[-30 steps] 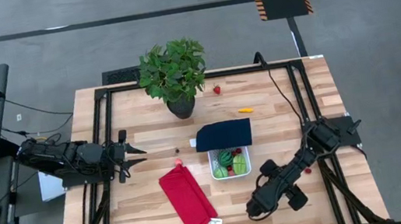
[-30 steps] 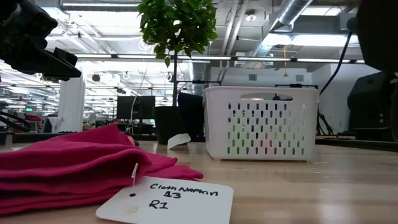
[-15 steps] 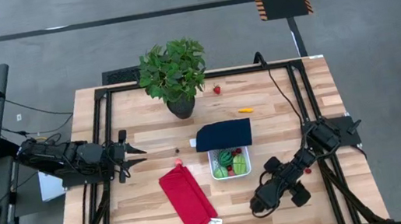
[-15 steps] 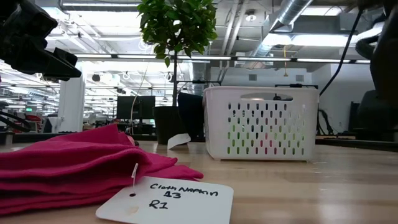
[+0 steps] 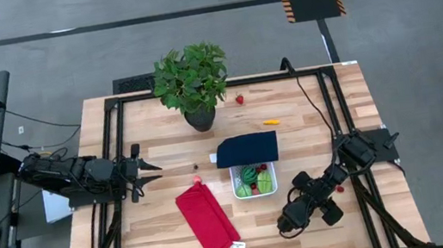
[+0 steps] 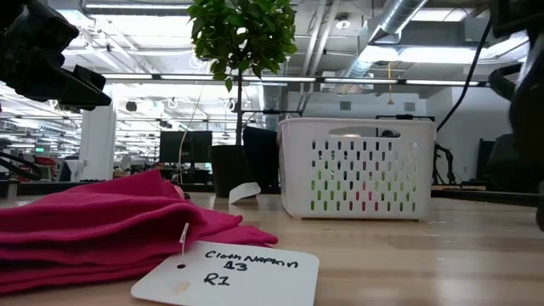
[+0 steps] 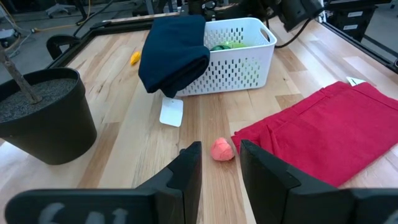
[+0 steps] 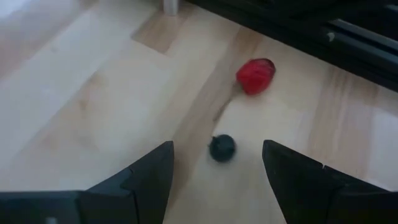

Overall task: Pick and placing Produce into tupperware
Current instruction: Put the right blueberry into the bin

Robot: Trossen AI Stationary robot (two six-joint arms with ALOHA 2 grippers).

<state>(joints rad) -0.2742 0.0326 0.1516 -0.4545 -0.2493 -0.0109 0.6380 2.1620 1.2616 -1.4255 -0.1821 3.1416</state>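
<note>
The white perforated tupperware [image 5: 257,195] stands mid-table and holds green and red produce [image 5: 250,175]. A dark navy cover [image 5: 248,149] rests against its far rim [image 7: 186,53]. Loose produce lies on the wood: a strawberry [image 5: 240,100], an orange piece [image 5: 271,121] and a small pink-red piece [image 7: 222,150]. My left gripper [image 5: 151,168] stands open at the table's left, with that pink-red piece ahead of its fingers [image 7: 189,165]. My right gripper [image 5: 322,192] hangs open, tilted down, near the front right. A small red piece [image 8: 255,75] and a dark ball [image 8: 221,148] lie ahead of it.
A potted plant [image 5: 192,83] stands at the far middle. A folded red cloth [image 5: 207,220] with a white tag [image 6: 225,274] lies near the front, left of the tupperware. Another white tag [image 7: 171,112] lies by the navy cover. Bare wood surrounds my right gripper.
My right gripper has sunk a little toward the table and drawn slightly toward the far side, its fingers still apart.
</note>
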